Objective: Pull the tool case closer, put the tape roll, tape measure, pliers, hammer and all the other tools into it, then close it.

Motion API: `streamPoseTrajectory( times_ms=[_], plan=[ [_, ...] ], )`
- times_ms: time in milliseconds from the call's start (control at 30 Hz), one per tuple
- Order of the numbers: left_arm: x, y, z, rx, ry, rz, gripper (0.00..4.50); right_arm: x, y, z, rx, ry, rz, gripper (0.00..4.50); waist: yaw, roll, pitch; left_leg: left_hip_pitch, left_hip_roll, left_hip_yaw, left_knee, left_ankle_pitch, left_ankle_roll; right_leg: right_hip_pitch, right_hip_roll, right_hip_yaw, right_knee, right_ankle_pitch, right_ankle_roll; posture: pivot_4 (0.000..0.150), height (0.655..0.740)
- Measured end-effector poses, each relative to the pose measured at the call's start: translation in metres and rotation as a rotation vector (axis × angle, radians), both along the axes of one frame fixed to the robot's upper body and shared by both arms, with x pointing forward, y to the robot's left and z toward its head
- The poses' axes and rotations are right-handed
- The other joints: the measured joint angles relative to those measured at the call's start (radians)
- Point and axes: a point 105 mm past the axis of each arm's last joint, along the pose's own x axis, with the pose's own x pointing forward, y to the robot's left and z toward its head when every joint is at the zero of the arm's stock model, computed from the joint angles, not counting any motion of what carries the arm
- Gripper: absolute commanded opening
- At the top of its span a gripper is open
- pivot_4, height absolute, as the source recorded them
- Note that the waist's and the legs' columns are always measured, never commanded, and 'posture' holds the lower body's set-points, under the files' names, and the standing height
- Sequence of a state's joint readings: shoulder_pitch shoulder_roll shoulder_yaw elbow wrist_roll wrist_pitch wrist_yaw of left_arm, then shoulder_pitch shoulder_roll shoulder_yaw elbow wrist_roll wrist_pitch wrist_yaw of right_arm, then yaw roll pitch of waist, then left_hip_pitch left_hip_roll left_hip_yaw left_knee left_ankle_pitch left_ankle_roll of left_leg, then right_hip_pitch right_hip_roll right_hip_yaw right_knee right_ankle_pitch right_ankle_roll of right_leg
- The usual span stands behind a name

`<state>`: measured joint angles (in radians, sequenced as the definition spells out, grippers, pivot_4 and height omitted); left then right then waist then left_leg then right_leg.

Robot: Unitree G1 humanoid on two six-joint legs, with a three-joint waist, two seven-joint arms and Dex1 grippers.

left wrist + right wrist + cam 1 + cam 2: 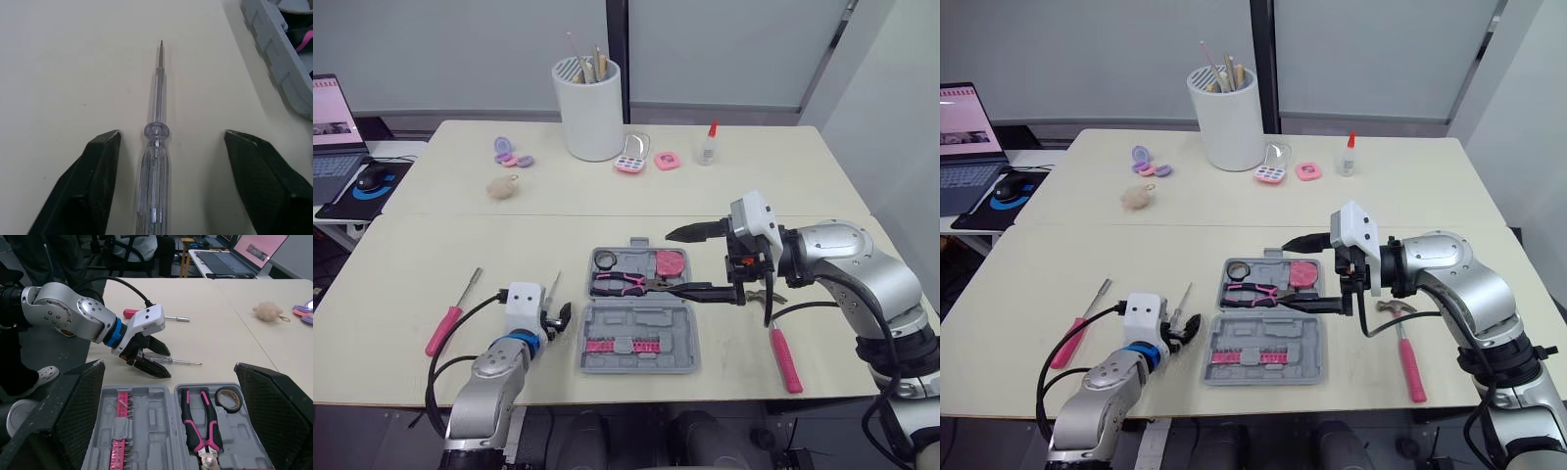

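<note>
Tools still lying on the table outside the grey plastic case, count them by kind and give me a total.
Screwdrivers: 2 (pink-handled screwdriver, clear-handled screwdriver)
Hammers: 1 (pink-handled hammer)
Total: 3

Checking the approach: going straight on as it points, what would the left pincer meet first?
The clear screwdriver, lying between the left pincer's open fingers; the tool case sits off to one side, probably missed.
</note>
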<state>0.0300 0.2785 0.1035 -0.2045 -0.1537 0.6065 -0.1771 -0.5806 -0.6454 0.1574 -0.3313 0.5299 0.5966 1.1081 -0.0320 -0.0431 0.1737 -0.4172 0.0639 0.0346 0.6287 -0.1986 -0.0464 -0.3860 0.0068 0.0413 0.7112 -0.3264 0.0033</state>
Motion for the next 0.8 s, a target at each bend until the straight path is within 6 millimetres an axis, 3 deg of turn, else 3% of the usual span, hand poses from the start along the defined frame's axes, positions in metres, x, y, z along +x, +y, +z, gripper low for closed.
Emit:
streamPoseTrajectory(
  times_ms=[267, 600, 700, 800],
  plan=[
    [0.000, 0.004, 0.000, 0.005, 0.001, 0.019, 0.20, 0.000, 0.000, 0.000, 0.001, -0.001, -0.004, 4.50, 0.000, 0.000, 0.000, 0.000, 0.000, 0.000, 0.000, 0.000, 0.000, 0.000, 0.000, 0.000, 0.000, 0.000, 0.000, 0.150, 0.7400],
    [-0.002, 0.011, 0.004, 0.004, -0.006, -0.004, 0.20, 0.000, 0.000, -0.001, 0.002, -0.004, -0.001, 4.50, -0.001, 0.000, 0.000, 0.000, 0.000, 0.000, 0.000, 0.000, 0.000, 0.000, 0.000, 0.000, 0.000, 0.000, 0.000, 0.150, 0.7400],
    [-0.001, 0.016, 0.028, 0.022, -0.064, -0.084, 0.20, 0.000, -0.001, 0.000, 0.000, -0.014, 0.003, 4.50, 0.000, -0.001, 0.000, -0.001, 0.000, 0.000, 0.000, 0.000, 0.000, -0.001, 0.000, -0.001, 0.000, 0.000, 0.000, 0.150, 0.7400],
    [-0.004, 0.014, 0.059, 0.093, -0.105, -0.272, 0.20, 0.001, -0.004, -0.001, -0.013, -0.017, -0.006, 4.50, 0.000, 0.000, 0.001, 0.000, 0.001, 0.000, -0.001, 0.000, 0.000, -0.001, 0.000, 0.000, -0.001, 0.000, 0.000, 0.150, 0.7400]
  ],
)
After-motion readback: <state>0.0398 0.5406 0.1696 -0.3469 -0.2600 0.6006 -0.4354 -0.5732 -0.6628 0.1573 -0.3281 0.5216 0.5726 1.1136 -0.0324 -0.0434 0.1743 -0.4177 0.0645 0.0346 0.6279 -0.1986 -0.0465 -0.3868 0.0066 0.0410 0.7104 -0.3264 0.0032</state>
